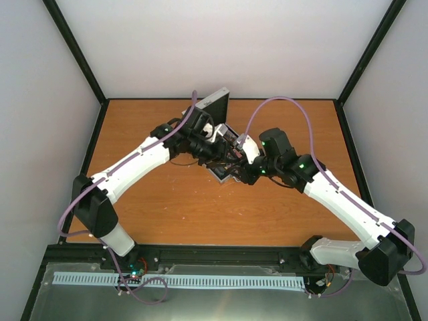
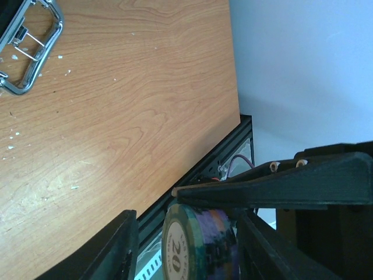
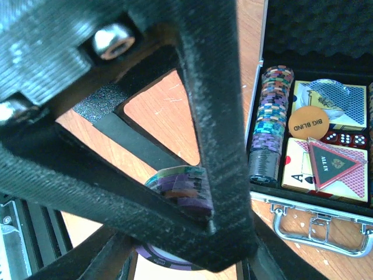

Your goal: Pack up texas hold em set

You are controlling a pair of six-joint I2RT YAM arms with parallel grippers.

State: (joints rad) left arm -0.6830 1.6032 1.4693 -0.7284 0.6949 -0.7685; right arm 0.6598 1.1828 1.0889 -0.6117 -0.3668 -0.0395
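Chip stack [image 2: 201, 248], wooden table [image 2: 116, 116], white walls [image 2: 303, 70]

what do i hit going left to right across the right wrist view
purple chip stack → standing row of chips → orange big blind disc → red dice

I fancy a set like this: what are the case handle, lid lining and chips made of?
Handle: polished metal, probably chromed; mirror-bright. Lid lining: black foam with egg-crate bumps. Chips: probably plastic or clay composite, with matte striped edges.
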